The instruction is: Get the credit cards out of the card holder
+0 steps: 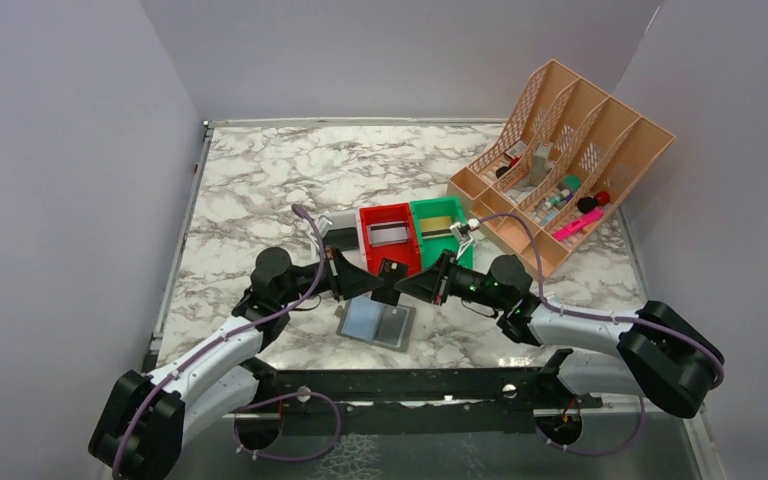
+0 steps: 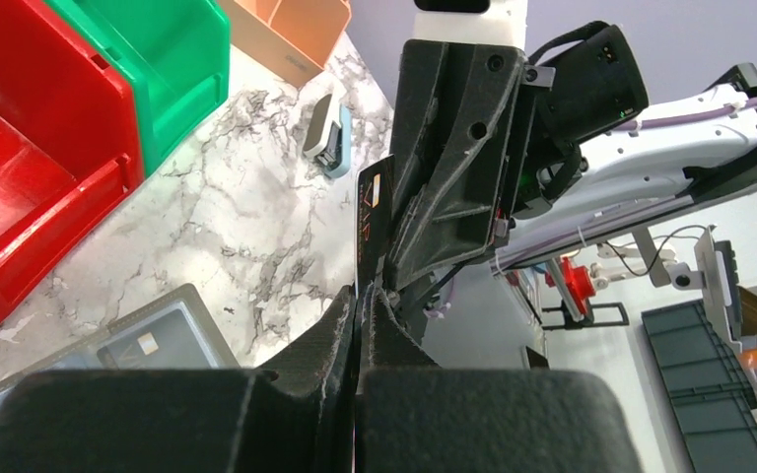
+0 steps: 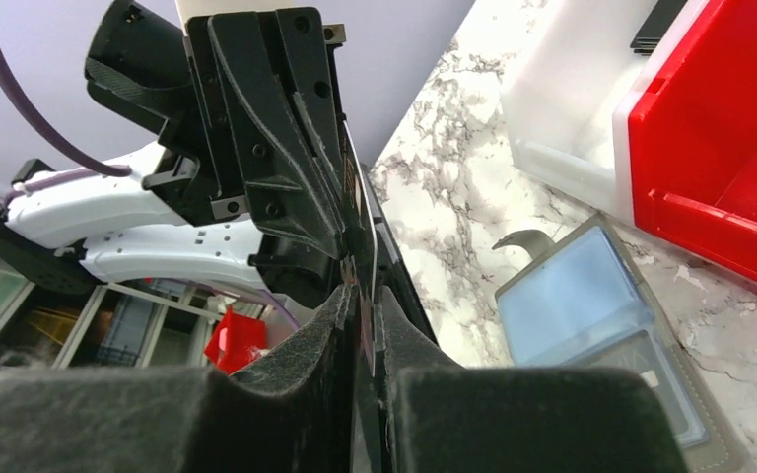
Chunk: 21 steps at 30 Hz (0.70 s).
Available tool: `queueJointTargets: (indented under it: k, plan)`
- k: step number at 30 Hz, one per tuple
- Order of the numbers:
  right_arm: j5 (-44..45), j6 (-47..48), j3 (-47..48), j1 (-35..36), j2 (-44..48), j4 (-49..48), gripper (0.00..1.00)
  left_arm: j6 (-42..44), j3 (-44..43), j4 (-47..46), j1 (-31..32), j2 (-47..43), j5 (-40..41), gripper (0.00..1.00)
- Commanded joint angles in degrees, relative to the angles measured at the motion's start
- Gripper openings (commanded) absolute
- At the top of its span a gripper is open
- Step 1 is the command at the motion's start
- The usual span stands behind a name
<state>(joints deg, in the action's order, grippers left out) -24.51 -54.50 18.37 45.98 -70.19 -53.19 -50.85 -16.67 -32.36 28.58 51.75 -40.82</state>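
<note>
I see the left gripper (image 1: 379,285) and the right gripper (image 1: 408,285) meet tip to tip, with a black card (image 1: 392,268) between them. Under them the card holder (image 1: 377,323) lies open on the marble table (image 1: 260,180), near the red bin (image 1: 390,238).

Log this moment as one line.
left claw: shut on black card | right claw: jaws flanking same card, grip unclear | card holder: open, lying flat beneath

The black credit card (image 1: 392,269) stands on edge in mid-air at frame centre, just above the card holder (image 1: 377,322) lying open, pale-blue and grey panels up.
</note>
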Motion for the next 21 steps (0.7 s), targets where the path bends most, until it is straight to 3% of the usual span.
queueJointTargets:
  k: [1,3,8,9,11,12,14,16,21]
  plan:
    - [-4.81,-0.53,1.69,-0.63,-0.55,-6.47,0.11,0.78,0.15,-1.92,-2.33,0.93,-3.79,0.00]
    - [-5.90,-1.01,2.42,-0.62,-1.60,-7.12,0.05,0.76,-0.18,-2.41,-2.46,1.23,-4.69,0.00]
    - [-7.47,-1.50,3.66,-0.62,-4.32,-9.11,0.01,0.66,-0.60,-2.57,-2.62,0.54,-5.64,0.03]
    - [-7.20,-1.44,3.70,-0.62,-4.48,-9.01,0.01,0.50,-0.55,-2.55,-2.91,0.34,-5.89,0.12]
    - [-6.07,-0.47,4.06,-0.64,-4.08,-7.29,0.01,-0.42,-0.35,-2.45,-3.77,-0.47,-6.24,0.52]
    - [-5.35,0.42,4.45,-0.68,-3.62,-5.33,0.01,-0.73,-0.16,-1.95,-4.38,-1.27,-6.01,0.67]
    - [-3.27,2.96,5.79,-0.68,-2.36,0.27,0.01,0.65,-0.55,2.34,-6.17,-2.92,-4.61,0.86]
    - [-1.45,5.43,7.37,-0.67,-1.13,6.01,0.01,5.81,-2.97,12.58,-7.73,-5.08,-0.79,0.98]
    - [2.80,12.87,13.26,-0.67,-1.21,20.41,0.01,16.65,-14.40,43.68,-8.25,-8.43,19.67,0.99]
